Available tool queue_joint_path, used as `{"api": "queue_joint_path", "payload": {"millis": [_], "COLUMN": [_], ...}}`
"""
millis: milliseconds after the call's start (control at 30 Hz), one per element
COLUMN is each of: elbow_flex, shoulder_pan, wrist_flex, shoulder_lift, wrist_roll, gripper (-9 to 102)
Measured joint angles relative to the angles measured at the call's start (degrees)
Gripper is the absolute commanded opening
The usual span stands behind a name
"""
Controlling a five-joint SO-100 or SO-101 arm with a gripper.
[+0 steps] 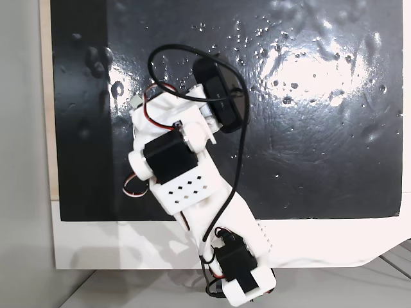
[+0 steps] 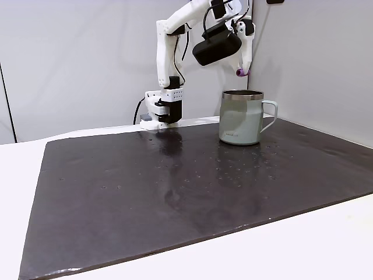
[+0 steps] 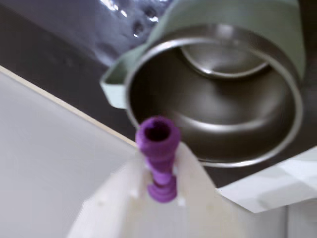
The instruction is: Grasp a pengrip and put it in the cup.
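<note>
While clamped between the white fingers (image 3: 193, 168) of the gripper (image 2: 242, 69), raised above and a little beside the cup (image 2: 240, 118): the pengrip (image 3: 157, 148), purple, tube end toward the cup's shiny inside. Better to centre over the rim before releasing, and to lower a little first. Hard to make out in the wrist view: fingertips blurred, cup's far side cut off.

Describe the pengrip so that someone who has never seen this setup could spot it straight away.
Start at the dark mat and find the metal cup standing near its far edge in a fixed view. Just above the cup's rim hangs the white gripper, and the pengrip is pinched between its fingers. It is a small purple ribbed tube with a hollow end, the only purple thing there.
</note>
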Motion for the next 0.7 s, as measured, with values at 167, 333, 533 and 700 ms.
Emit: {"api": "queue_joint_path", "payload": {"millis": [167,333,533,700], "elbow_flex": [3.43,3.43,3.43,3.43], "shoulder_pan": [-3.60,-2.72,-3.34,-3.16], "wrist_flex": [0.00,0.00,0.00,0.00], "shoulder_lift": [1.76,2.02,2.02,2.02], "wrist_roll": [-0.35,-0.35,-0.35,-0.79], "gripper": [2,31,32,31]}}
